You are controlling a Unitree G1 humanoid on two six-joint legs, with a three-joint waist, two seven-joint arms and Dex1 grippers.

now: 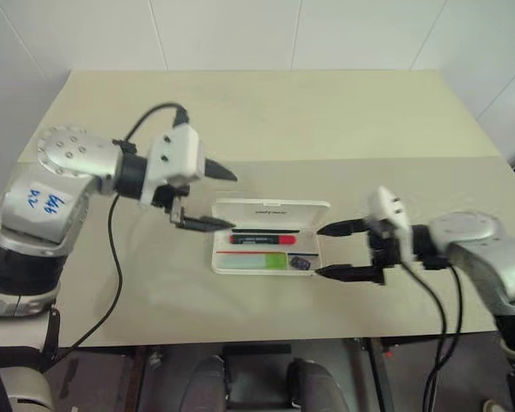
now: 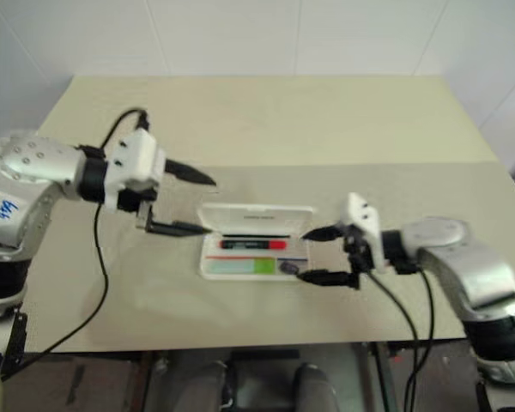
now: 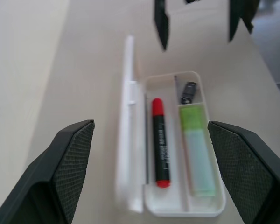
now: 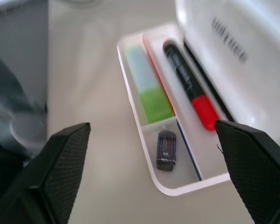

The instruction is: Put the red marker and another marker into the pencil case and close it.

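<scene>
On the surface (image 1: 343,120), the open case (image 1: 270,257), light, stiff plastic and likely to skid, is best pushed shut by its raised lid. Inside lie the red marker (image 1: 263,239) and, nearer the robot, the green marker (image 1: 263,261). Left jaws (image 1: 226,199) and right jaws (image 1: 326,251) flank the case, wide open, empty.

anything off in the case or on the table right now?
Nothing stands out. The red marker and the lime-green highlighter lie straight in separate compartments of the pencil case, with a small dark block in the end pocket. The lid stands open. Both hands, left hand and right hand, are open and hold nothing.
</scene>
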